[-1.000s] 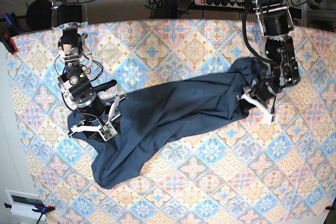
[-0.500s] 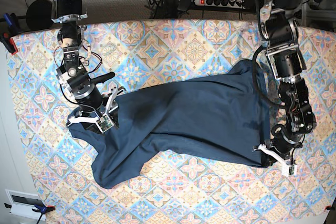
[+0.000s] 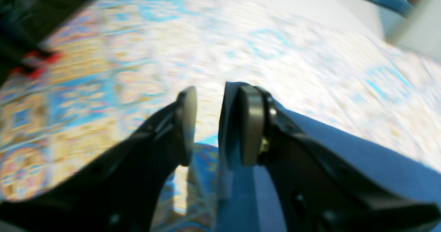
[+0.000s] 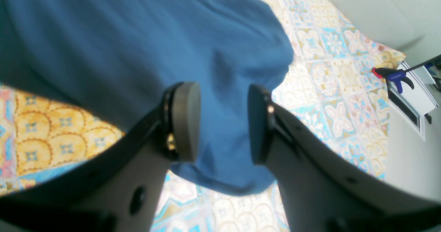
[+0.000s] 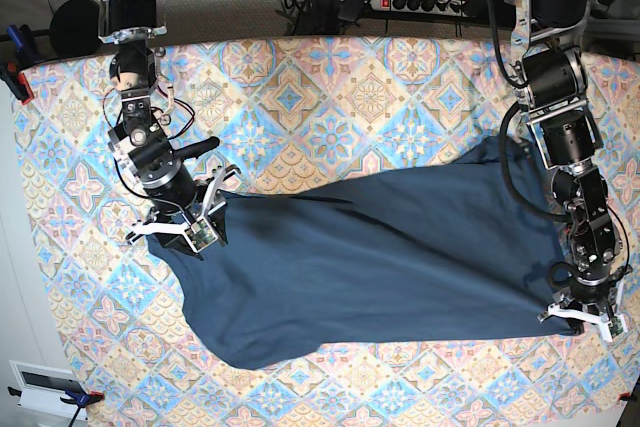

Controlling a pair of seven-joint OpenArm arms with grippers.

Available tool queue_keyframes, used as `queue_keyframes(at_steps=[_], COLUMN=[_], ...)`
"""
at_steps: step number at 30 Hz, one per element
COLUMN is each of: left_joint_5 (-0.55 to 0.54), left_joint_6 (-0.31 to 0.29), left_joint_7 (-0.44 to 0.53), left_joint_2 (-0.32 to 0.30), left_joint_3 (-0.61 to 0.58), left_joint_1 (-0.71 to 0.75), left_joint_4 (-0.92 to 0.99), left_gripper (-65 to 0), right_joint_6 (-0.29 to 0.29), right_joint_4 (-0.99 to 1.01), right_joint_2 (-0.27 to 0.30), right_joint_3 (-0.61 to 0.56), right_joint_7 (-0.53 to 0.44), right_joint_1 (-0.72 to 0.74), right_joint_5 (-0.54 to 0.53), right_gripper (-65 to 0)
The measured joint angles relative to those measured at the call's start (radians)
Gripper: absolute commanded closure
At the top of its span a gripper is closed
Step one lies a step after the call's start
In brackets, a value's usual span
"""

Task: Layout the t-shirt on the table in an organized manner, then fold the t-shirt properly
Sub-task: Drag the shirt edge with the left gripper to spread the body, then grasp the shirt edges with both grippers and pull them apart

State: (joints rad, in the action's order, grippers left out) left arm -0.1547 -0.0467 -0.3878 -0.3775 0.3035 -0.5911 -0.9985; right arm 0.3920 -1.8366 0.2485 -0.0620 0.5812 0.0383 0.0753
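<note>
The dark navy t-shirt point(image 5: 380, 257) lies spread lengthwise across the patterned table point(image 5: 330, 97), from the left middle to the front right. My left gripper point(image 5: 584, 321) is at the shirt's front right corner. In the left wrist view its jaws point(image 3: 216, 122) stand apart, with a fold of the shirt point(image 3: 344, 146) against the right-hand pad only. My right gripper point(image 5: 180, 235) is at the shirt's left end. In the right wrist view point(image 4: 224, 122) it is open, with the shirt point(image 4: 137, 46) lying below the gap.
A red clamp point(image 3: 34, 61) grips a table corner near the left gripper. A blue and red clamp point(image 4: 392, 75) and a white box point(image 5: 45, 387) sit at the table's front left corner. Cables and a power strip point(image 5: 420, 2) lie behind the back edge.
My left gripper moved toward the front right, dragging the shirt's right end with it, so the bunched shirt is now stretched out flat. The right gripper shifted slightly back.
</note>
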Motion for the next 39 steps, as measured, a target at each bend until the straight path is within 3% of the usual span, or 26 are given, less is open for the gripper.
queue_keyframes(at_steps=[4, 9, 12, 18, 21, 25, 28, 32, 39], left_joint_5=[-0.006, -0.001, -0.099, -0.314, -0.388, -0.47, -0.534, -0.527, -0.525], left_joint_6=[-0.019, -0.001, -0.014, -0.012, -0.008, -0.002, -0.009, -0.005, -0.007], left_joint_7=[-0.002, -0.012, -0.019, -0.228, -0.265, -0.404, -0.413, -0.413, -0.418], left_joint_2=[-0.003, -0.019, -0.031, -0.058, -0.015, 0.042, 0.068, 0.103, 0.114], left_joint_3=[-0.008, 0.001, -0.006, 0.044, 0.155, 0.233, 0.271, 0.28, 0.277], left_joint_1=[0.117, 0.322, 0.435, 0.708, 0.807, 0.928, 0.981, 1.016, 0.945], left_joint_4=[-0.104, -0.274, -0.389, -0.695, -0.823, -0.911, -0.96, -0.93, -0.819], left_gripper=[-26.3, -29.8, -29.8, -29.8, -29.8, -29.8, -29.8, -29.8, -29.9], right_joint_6=[0.003, 0.004, 0.002, 0.006, 0.003, 0.003, 0.004, 0.004, 0.005], right_joint_4=[-0.001, -0.001, -0.001, -0.001, -0.001, -0.001, -0.001, -0.001, -0.002], right_joint_2=[0.001, 0.0, 0.001, -0.003, 0.002, 0.0, -0.002, 0.0, 0.0], right_joint_3=[-0.003, -0.004, -0.015, -0.06, -0.059, -0.061, -0.061, -0.06, -0.06], right_joint_7=[0.005, 0.002, 0.005, 0.003, 0.003, 0.003, -0.001, 0.002, 0.001], right_joint_1=[-0.002, -0.002, 0.0, -0.006, -0.002, -0.003, -0.002, -0.002, -0.041], right_joint_5=[0.003, 0.0, 0.004, -0.003, 0.0, 0.001, -0.001, 0.0, 0.0], right_gripper=[-22.1, -22.1, -22.1, -22.1, -22.1, -22.1, -22.1, -22.1, -22.1])
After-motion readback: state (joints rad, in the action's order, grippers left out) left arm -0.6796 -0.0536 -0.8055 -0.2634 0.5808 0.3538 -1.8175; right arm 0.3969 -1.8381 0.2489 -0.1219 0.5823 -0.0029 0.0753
